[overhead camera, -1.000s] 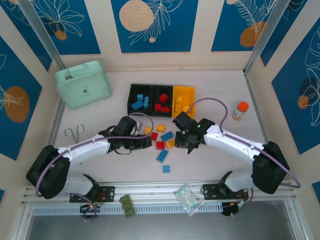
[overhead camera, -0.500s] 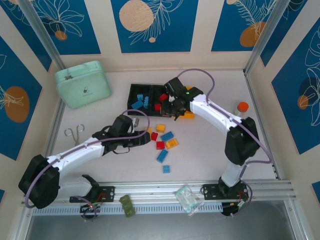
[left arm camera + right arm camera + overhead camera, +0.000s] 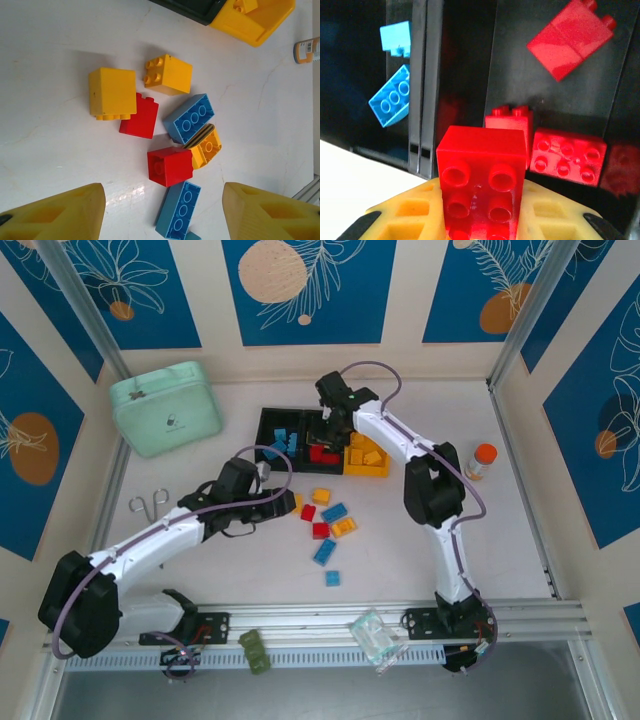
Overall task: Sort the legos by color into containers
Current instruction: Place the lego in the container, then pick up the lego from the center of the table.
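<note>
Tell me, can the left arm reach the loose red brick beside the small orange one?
Probably yes: the left gripper hangs open right by that red brick, with nothing between them. The orange brick against its side may get nudged.

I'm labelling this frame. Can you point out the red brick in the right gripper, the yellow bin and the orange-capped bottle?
red brick (image 3: pixel 481 190): right wrist view, middle of its studded face.
yellow bin (image 3: pixel 265 27): left wrist view, its outer wall.
orange-capped bottle (image 3: pixel 485 451): top external view, its cap.
</note>
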### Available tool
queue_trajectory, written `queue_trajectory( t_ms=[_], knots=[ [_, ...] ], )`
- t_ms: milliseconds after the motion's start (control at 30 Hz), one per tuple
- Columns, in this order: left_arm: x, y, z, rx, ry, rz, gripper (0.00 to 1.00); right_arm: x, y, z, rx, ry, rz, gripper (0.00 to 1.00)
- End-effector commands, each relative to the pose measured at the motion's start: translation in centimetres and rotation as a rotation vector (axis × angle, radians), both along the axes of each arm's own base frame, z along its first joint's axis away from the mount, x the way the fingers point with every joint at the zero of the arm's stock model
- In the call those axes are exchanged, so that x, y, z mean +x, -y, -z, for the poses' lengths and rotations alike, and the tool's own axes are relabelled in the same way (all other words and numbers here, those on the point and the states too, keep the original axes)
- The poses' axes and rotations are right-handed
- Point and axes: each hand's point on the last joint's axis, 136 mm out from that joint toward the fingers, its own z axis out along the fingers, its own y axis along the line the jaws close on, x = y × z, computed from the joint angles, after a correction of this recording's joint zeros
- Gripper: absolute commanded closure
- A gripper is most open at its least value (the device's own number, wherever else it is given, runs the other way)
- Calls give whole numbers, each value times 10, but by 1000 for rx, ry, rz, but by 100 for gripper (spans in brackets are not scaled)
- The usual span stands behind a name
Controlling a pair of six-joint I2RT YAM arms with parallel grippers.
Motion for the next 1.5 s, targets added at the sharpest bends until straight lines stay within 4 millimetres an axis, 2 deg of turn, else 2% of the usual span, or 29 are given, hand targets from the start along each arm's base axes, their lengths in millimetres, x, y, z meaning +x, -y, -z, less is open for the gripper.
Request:
queue_trajectory(
  t_ms=[0,233,400,600,733,867,967,1200,1467],
  knots=[
    [-2,-1,1,-7,-16,4,37,4,0,5,3,-45,-11,71],
    [-6,-5,5,-4,-28,-8,37,19,-7,17,8,-65,-16,68],
    [-7,-6,8,-1,-36,-11,37,23,-10,16,12,-58,-12,59],
    [-8,-7,10,3,-39,-11,37,24,-8,1,4,-26,-11,52],
    [-9,-8,12,8,-45,-10,37,15,-5,-25,6,17,-21,52],
    [-11,-9,14,19,-50,-6,37,-6,-1,-59,48,80,-36,52],
    [-12,-9,18,30,-61,9,37,-29,6,-76,76,118,-44,51],
    [-16,-13,32,114,-111,37,37,-94,27,-82,130,125,-69,49],
    [-4,-2,39,245,-114,105,39,-177,57,-67,197,121,-106,48]
  ],
)
